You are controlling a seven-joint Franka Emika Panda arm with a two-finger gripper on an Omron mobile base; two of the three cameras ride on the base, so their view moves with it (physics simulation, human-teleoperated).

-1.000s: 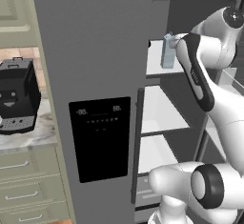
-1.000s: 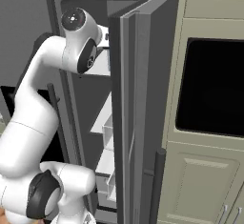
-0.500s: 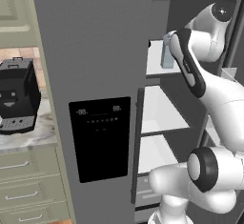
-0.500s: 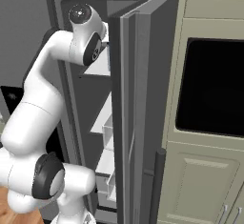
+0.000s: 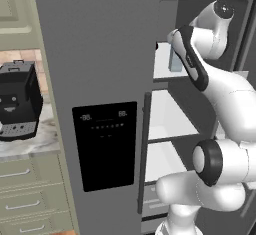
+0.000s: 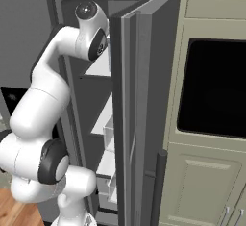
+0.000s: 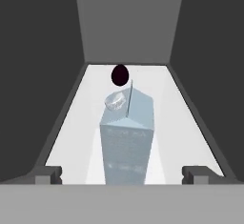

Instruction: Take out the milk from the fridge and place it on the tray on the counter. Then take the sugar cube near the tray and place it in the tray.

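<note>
The milk (image 7: 127, 137), a pale blue-white carton with a capped top, stands upright on a white upper shelf inside the open fridge (image 5: 100, 54). In the hand view it rises between my two fingertips (image 7: 47, 174), with a gap on each side. My gripper (image 7: 123, 175) is open by the carton's top and is not pressing on it. In the left base view the carton (image 5: 175, 63) peeks out behind my forearm. The fridge door (image 6: 139, 114) stands open in the right base view. The tray and the sugar cube are out of view.
A dark round object (image 7: 120, 75) sits at the back of the shelf behind the carton. A black coffee machine (image 5: 17, 101) stands on the marble counter (image 5: 30, 141) left of the fridge. A built-in oven (image 6: 211, 85) is right of the open door.
My arm has reached further into the fridge toward the milk, with the elbow rising. The jaws stayed open and the carton has not moved.
</note>
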